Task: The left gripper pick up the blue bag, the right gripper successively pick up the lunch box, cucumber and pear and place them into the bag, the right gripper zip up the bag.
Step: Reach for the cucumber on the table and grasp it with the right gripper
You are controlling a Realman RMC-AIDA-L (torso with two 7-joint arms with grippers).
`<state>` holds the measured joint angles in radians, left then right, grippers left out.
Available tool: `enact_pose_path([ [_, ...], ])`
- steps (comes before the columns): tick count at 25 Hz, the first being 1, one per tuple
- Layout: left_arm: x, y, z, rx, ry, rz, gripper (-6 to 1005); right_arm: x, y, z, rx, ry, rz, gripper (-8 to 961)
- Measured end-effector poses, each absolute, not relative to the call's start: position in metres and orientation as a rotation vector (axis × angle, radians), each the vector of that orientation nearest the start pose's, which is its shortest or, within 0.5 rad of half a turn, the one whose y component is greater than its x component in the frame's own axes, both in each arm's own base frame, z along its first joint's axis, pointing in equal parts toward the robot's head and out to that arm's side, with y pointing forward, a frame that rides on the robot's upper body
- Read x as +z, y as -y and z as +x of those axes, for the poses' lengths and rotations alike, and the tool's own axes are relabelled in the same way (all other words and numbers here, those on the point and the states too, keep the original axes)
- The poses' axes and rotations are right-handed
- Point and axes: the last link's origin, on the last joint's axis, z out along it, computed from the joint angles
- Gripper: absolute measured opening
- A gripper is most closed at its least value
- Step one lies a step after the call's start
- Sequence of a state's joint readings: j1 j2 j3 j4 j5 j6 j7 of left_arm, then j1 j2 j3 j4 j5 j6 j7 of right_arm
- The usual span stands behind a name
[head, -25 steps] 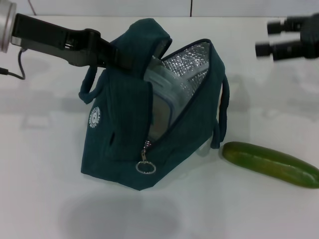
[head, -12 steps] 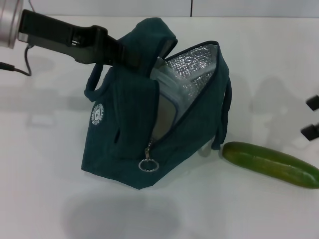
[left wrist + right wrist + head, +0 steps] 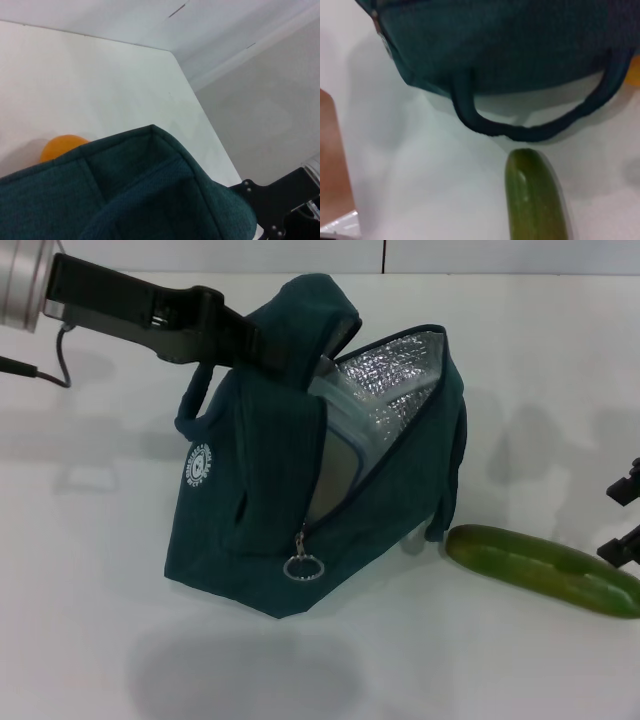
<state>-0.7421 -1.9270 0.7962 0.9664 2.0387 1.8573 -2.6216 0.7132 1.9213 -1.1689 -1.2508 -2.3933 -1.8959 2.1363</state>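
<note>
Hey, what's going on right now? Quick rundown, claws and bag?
Left claw grips blue bag top, holding it open. Lunch box inside. Right claw above cucumber end. Nothing blocking.

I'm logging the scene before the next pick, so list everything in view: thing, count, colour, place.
blue bag: one, dark teal with silver foil lining, mid-table, mouth unzipped, top held up by the left tool.
lunch box: one, clear with a blue rim, standing on edge inside the bag.
cucumber: one, glossy dark green, lying on the table at the bag's right side, near its hanging handle.
pear: one, yellow-orange, on the table behind the bag, seen only from the wrists.
table: one, white, under everything.
left tool: one, black, clamped on the bag's upper fabric.
right tool: one, black, at the right edge just above the cucumber's far end, mostly out of frame.
</note>
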Motion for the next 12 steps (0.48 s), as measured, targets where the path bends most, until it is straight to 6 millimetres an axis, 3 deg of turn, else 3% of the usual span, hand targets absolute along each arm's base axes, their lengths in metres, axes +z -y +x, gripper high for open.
enact_pose_path([
  [12, 0.083, -0.372, -0.166, -0.451, 1.667, -2.701, 44, 0.031, -0.353, 0.182, -0.572, -0.575, -2.989, 857],
])
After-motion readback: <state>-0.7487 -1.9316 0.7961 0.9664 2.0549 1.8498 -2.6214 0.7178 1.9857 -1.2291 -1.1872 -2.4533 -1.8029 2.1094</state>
